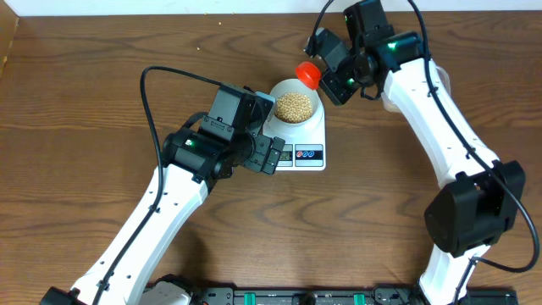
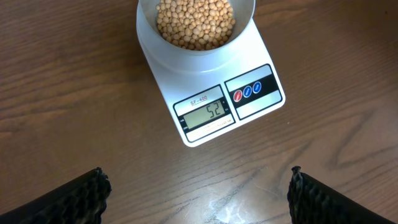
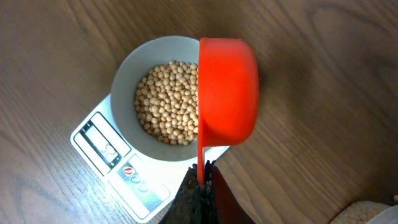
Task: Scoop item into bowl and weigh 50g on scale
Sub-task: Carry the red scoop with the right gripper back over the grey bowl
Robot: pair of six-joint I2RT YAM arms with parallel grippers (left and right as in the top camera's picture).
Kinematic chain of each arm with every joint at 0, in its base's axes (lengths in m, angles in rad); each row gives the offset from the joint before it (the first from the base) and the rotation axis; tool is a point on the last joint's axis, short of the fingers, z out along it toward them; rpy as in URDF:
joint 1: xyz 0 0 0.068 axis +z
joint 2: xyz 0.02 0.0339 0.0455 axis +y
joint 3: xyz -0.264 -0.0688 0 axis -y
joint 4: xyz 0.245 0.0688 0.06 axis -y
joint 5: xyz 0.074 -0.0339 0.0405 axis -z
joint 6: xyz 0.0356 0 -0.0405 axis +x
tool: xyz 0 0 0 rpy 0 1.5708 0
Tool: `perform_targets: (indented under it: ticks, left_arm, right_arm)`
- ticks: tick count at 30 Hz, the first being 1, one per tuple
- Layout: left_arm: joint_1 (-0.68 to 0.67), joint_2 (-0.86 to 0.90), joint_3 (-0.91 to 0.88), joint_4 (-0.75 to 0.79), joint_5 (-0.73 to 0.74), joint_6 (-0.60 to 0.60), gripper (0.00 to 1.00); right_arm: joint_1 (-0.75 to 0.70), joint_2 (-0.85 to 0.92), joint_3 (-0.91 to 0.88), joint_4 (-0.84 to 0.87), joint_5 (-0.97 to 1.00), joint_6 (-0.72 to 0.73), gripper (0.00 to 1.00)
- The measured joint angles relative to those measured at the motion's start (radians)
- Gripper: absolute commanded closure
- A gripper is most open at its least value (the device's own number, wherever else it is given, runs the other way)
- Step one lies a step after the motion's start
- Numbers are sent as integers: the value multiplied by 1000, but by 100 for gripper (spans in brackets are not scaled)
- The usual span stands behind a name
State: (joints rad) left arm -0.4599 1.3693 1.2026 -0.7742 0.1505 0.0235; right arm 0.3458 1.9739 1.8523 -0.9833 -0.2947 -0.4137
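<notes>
**Overhead, left-wrist and right-wrist views of the weighing station.** A flat white rectangular kitchen scale [image 1: 306, 135] lies near the centre of the brown wood-grain table [image 1: 102, 68]. Its grey digital display [image 2: 207, 112] and its red and blue buttons [image 2: 247, 91] run along the scale's 6 o'clock edge in the overhead view. The display reads 52.

A small round pale blue-white bowl [image 1: 316, 112] stands on the scale toward its 12 o'clock end. The bowl holds the small round tan-yellow beads [image 1: 295, 104], which lie in a low mound below the rim.

The right gripper [image 3: 202, 173] is closed tight on the thin handle of a red-orange plastic scoop [image 3: 227, 87]. The scoop hangs over the bowl's rim, at 1 o'clock in the overhead view and at 3 o'clock in the right-wrist view. It is rolled onto its side with its straight mouth edge toward the bowl's centre, so its inside is hidden.

The left gripper [image 2: 198, 177] has its jaws spread wide and grips nothing. In the left-wrist view its black ribbed fingers [image 2: 84, 196] stand over bare table at 6 o'clock of the scale, well apart from each other and clear of the scale. In the overhead view the left wrist sits just beside the scale's 9 o'clock edge; they do not touch.
</notes>
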Motion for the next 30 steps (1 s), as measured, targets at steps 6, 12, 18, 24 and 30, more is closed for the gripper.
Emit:
perform_targets:
  ticks: [6,12,18,24,30]
  left_arm:
    - [0,0,0,0,0,0,6]
    - [0,0,0,0,0,0,6]
    - [0,0,0,0,0,0,7]
    - [0,0,0,0,0,0,7]
    - [0,0,0,0,0,0,7]
  right_arm:
    - [11,8,0,-2,1,-23,99]
    - [22,8,0,-5,1,-34,99]
    - [38,10,0,-3,0,-37,99]
    - [38,43,0,-3,1,-40,99]
    - [38,56,0,0,0,-41,99]
